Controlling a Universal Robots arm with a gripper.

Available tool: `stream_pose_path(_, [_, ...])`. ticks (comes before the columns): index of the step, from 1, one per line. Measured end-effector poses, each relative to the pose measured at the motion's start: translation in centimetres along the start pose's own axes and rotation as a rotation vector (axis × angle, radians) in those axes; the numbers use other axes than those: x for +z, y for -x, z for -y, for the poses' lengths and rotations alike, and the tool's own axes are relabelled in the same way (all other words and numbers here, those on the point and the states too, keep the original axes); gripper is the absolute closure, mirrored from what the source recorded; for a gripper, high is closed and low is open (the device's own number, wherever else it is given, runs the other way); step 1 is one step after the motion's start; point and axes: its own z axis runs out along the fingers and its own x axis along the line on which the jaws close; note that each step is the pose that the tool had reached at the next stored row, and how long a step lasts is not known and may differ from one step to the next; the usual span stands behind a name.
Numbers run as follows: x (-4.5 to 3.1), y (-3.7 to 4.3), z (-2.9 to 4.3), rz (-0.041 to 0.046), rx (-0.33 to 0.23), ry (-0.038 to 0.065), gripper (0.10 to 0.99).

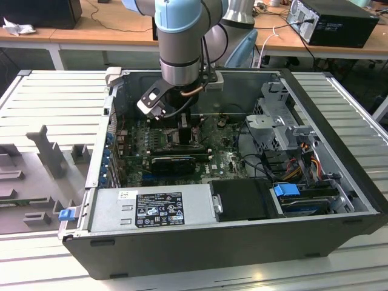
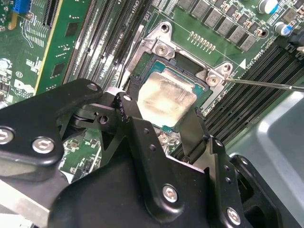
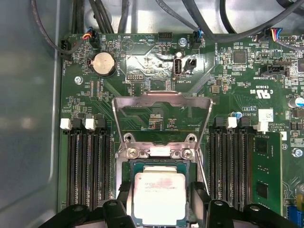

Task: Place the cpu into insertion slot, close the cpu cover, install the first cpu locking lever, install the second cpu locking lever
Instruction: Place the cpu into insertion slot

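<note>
Cpu [image 3: 159, 194] lies flat and square inside the insertion slot [image 2: 160, 46], near the middle of the motherboard [image 3: 156, 61], as both wrist views show. The gripper [image 2: 160, 111] straddles the chip from above, flanking two of its opposite edges. It is not clamping the cpu but standing loose around it. The first step looks all but done. The rest is not: the cpu cover [image 3: 161, 98] stands tipped back on its hinge at the socket edge away from the gripper, with bare board showing through its window. A thin metal lever [image 2: 266, 84] juts free past one socket corner, so the locking levers appear not yet fastened.

Room is tight. Rows of memory slots [image 3: 88, 166] flank the socket on two sides in the first wrist view. In the exterior view the long black graphics card [image 1: 176, 162] lies just beside the socket, between it and the power supply [image 1: 151, 209] along the front wall of the case [image 1: 242, 245]. The arm [image 1: 179, 42] reaches down through the case's open top, with the drive cage [image 1: 276, 121] well apart at the exterior view's right. Clear space appears to lie mostly straight up.
</note>
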Motion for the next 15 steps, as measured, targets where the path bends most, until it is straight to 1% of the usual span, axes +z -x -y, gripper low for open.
stream_pose_path(3, [-0.12,0.00,-0.01,-0.0001,0.001,0.000,0.482])
stream_pose_path(6, [-0.58,-0.01,-0.04,-0.0002,0.001,0.000,0.482])
stream_pose_path(9, [-0.84,-0.02,-0.06,-0.0002,0.001,0.000,0.494])
stream_pose_path(14, [-1.01,-0.02,-0.07,0.0000,0.001,0.000,0.808])
stream_pose_path(15, [-1.06,-0.02,-0.08,0.0000,0.001,0.000,0.808])
